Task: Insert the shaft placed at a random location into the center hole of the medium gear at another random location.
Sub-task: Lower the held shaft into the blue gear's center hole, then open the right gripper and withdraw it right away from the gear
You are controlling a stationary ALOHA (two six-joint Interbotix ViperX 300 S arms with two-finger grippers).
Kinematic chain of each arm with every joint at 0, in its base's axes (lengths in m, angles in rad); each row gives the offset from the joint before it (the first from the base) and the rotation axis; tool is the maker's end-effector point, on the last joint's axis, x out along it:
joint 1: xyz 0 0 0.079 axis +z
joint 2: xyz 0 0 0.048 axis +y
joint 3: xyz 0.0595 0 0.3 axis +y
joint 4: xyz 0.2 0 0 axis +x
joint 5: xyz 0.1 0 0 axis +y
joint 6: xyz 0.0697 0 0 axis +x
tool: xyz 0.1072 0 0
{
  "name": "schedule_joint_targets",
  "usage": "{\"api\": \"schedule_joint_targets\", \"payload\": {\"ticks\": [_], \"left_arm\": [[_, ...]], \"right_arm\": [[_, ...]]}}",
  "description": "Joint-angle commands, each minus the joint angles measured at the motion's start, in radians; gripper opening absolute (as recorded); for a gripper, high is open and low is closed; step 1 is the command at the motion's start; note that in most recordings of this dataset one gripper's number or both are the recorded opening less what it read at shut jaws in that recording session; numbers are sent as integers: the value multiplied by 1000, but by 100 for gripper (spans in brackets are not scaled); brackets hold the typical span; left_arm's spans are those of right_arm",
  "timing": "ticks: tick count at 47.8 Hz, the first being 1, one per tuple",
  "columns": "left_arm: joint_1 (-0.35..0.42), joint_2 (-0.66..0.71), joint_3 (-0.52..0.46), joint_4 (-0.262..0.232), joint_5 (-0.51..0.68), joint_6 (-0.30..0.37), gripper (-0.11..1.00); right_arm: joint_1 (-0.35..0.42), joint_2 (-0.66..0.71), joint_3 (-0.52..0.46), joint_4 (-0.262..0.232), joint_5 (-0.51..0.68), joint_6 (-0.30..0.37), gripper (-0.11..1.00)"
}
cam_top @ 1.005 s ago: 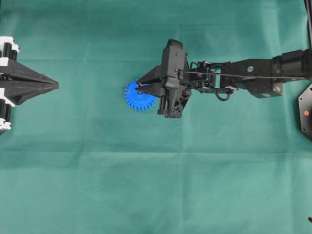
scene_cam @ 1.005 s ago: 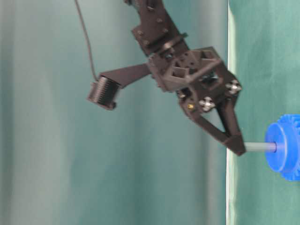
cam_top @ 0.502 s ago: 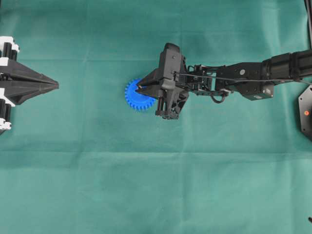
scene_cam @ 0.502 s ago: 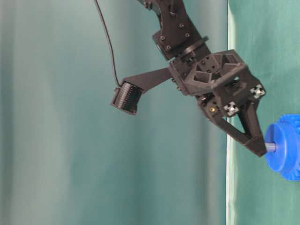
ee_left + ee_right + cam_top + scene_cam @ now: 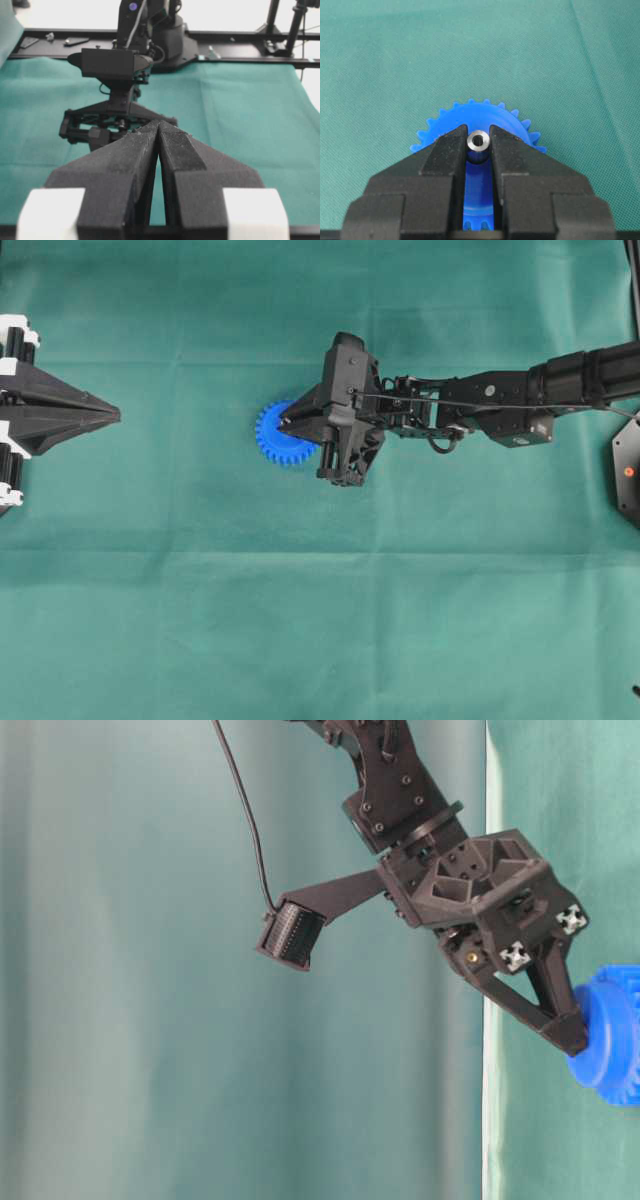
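The blue medium gear (image 5: 277,436) (image 5: 485,117) (image 5: 612,1040) lies flat on the green cloth. My right gripper (image 5: 286,422) (image 5: 478,142) is shut on the silver shaft (image 5: 478,140), which stands upright between the fingertips right over the gear's middle. In the table-level view the fingertips (image 5: 570,1032) touch the gear's hub and no bare shaft shows between them. The center hole is hidden under the shaft. My left gripper (image 5: 112,415) (image 5: 158,125) rests shut at the left edge, far from the gear, holding nothing.
The green cloth (image 5: 320,620) covers the whole table. The right arm (image 5: 500,400) stretches in from the right edge. A black base part (image 5: 627,470) sits at the far right.
My right gripper has come down onto the gear with the shaft. The bare length of shaft seen between fingertips and gear a second ago has vanished into the gear. The left gripper has not moved.
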Motion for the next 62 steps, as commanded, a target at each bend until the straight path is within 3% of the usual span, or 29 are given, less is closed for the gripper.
{"api": "schedule_joint_targets", "payload": {"ticks": [1, 20, 22, 30, 34, 39, 62], "left_arm": [[2, 8, -21, 3, -5, -2, 0], [2, 8, -23, 3, -5, 0, 0], [2, 8, -23, 3, -5, 0, 0], [2, 8, -23, 3, -5, 0, 0], [2, 8, -21, 3, -5, 0, 0], [2, 8, -21, 3, -5, 0, 0], [2, 8, -21, 3, -5, 0, 0]], "right_arm": [[-2, -11, -17, 2, 2, -2, 14], [0, -11, -20, 3, 20, 0, 17], [3, -12, -20, 3, 18, 0, 25], [8, -20, -25, 3, 17, 0, 75], [8, -25, -28, 3, 17, 0, 89], [8, -38, -26, 5, 21, 0, 80], [11, -244, -17, 2, 103, -5, 84]]}}
